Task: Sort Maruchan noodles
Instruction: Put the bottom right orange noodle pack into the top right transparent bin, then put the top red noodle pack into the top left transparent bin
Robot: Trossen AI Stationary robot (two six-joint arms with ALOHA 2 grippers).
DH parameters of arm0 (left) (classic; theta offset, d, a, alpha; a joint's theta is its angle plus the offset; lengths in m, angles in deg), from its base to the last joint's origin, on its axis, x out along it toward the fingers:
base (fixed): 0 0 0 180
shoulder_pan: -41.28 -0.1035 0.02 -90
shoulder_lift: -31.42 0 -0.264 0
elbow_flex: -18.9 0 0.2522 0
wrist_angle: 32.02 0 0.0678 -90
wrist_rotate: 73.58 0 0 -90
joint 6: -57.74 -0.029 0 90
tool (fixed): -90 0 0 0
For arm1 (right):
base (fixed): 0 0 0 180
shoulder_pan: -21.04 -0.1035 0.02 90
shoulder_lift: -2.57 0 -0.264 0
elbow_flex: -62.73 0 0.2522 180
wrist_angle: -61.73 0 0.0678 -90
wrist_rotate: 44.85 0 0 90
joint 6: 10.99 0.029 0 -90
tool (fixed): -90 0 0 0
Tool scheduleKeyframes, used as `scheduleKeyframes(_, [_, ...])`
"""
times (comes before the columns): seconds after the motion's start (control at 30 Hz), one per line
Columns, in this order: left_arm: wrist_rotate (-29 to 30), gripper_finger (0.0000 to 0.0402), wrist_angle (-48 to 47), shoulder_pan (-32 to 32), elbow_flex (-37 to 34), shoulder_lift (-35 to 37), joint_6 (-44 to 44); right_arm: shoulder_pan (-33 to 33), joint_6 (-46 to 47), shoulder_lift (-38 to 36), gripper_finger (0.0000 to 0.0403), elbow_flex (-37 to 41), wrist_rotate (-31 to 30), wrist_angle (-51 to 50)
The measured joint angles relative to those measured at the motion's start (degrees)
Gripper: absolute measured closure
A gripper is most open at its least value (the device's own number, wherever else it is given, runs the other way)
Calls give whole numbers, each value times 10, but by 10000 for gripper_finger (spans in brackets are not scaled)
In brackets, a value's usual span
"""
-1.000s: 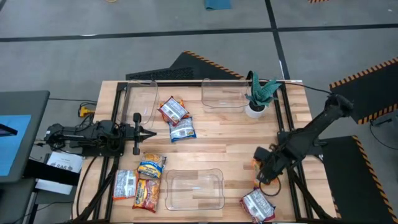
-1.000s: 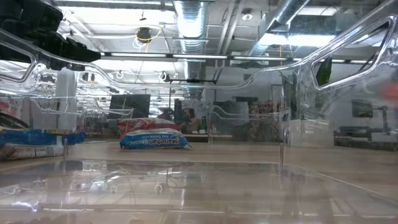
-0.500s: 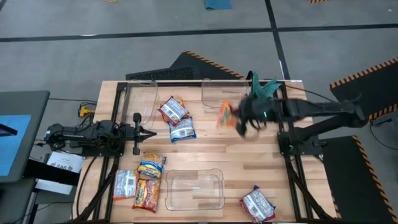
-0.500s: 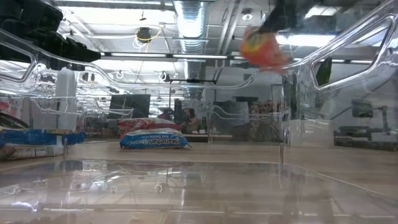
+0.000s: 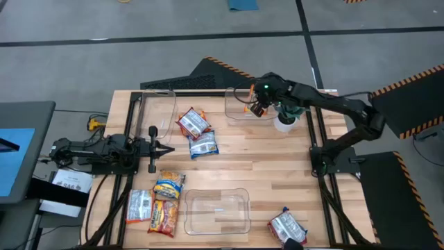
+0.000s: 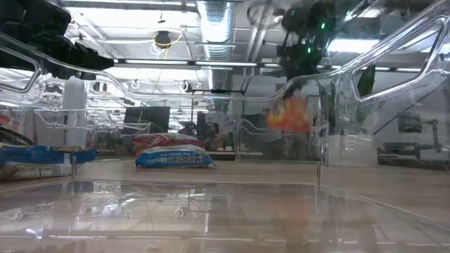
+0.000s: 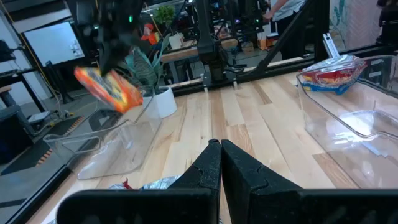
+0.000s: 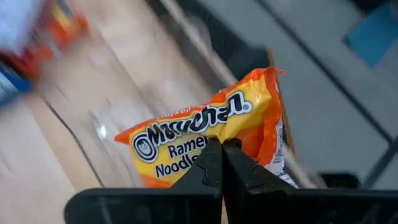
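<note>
- Swinging up from the near right part of the table (image 5: 277,173), the right end effector (image 5: 258,105) has carried an orange packet (image 5: 255,108) over the clear bin (image 5: 239,111) beside the potted plant (image 5: 288,105).
- Its fingers are clamped on the orange packet (image 8: 211,137), which hangs above that bin.
- Crinkly and light, the packet looks soft and slippery; an edge pinch seems best.
- Left end effector (image 7: 221,163), well left of the plant, is closed and empty.
</note>
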Motion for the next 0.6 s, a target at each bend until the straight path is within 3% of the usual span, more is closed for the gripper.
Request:
scheduleKeyframes(0.23, [0,401,0,0,0,0,0,10,1,48,384,0,1,-45])
scheduleKeyframes(0.6, [0,401,0,0,0,0,0,8,17,31,256,-1,-1,-54])
